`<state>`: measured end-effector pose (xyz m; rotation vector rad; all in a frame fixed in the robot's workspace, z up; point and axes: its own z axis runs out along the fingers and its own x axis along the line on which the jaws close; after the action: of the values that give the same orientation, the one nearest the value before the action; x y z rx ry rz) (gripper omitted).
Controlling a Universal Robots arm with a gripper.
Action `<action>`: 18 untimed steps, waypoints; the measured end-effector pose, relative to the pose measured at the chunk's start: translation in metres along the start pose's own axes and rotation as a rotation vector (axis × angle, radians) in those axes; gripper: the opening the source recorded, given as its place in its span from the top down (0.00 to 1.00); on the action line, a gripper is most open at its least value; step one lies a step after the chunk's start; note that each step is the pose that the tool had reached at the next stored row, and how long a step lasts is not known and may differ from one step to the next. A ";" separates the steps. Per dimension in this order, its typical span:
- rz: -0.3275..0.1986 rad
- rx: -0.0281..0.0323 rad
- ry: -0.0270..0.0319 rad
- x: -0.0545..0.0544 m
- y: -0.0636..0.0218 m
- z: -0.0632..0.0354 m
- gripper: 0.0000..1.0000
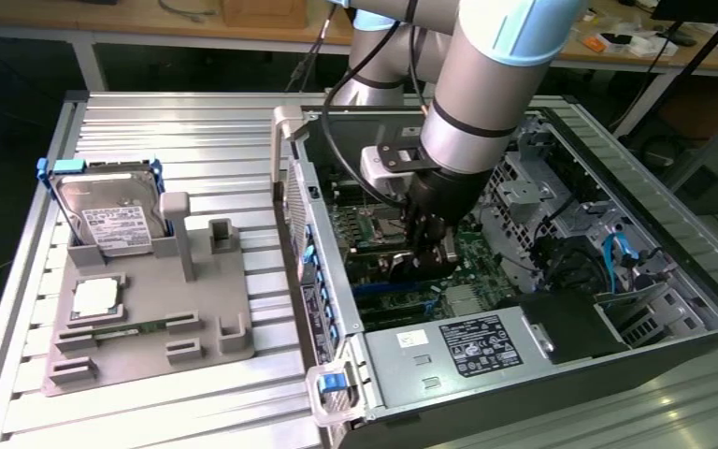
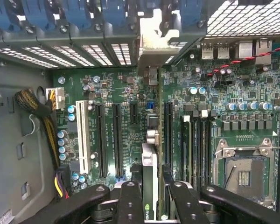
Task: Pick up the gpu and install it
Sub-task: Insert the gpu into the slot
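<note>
The gpu [image 2: 149, 163] appears edge-on in the wrist view as a thin dark card with a green logo. Its silvery end bracket [image 2: 154, 42] reaches the case's rear slot openings. My gripper [image 2: 152, 189] is shut on it, one black finger [image 2: 130, 200] on each side. The card stands upright over the green motherboard [image 2: 121, 84], in line with the long expansion slots [image 2: 100, 140]; I cannot tell whether it is seated. In the exterior view my gripper [image 1: 428, 245] reaches down inside the open computer case [image 1: 658, 243], with the gpu [image 1: 411, 269] dark beneath it.
A grey holder [image 1: 147, 323] on the exterior view's left carries a silver hard drive in a blue frame [image 1: 104, 220], a processor chip [image 1: 94, 297] and a green memory stick [image 1: 116, 329]. Inside the case are the power supply [image 1: 459, 346], a processor socket [image 2: 242, 172] and a cable bundle [image 2: 42, 116].
</note>
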<state>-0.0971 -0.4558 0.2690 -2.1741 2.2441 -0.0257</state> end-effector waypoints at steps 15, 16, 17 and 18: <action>-0.043 0.0003 -0.0009 -0.001 0.0076 -0.0003 0.73; -0.043 0.0003 -0.0009 -0.001 0.0089 -0.0003 0.73; -0.043 0.0004 -0.0009 -0.001 0.0099 -0.0003 0.73; -0.043 0.0004 -0.0009 -0.001 0.0111 -0.0004 0.73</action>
<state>-0.1082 -0.4548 0.2691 -2.2210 2.1968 -0.0258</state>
